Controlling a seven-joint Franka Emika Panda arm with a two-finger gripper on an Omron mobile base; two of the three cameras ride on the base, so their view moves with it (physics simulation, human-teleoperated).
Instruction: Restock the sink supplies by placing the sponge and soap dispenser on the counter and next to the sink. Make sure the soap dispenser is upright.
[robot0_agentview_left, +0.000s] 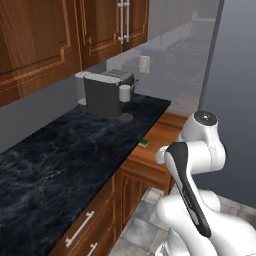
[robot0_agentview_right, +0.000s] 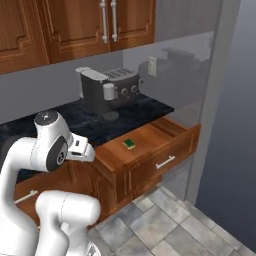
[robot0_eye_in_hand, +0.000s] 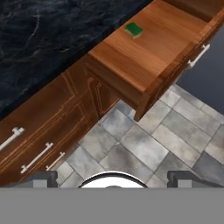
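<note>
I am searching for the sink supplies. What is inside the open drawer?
Inside the open drawer lies a small green sponge, near the side closest to the counter. No soap dispenser shows there; the front corner is hidden by the drawer's front panel.

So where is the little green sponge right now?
The sponge lies inside the open drawer, just under the edge of the black counter. In the right base view it sits in front of the coffee machine.
</note>
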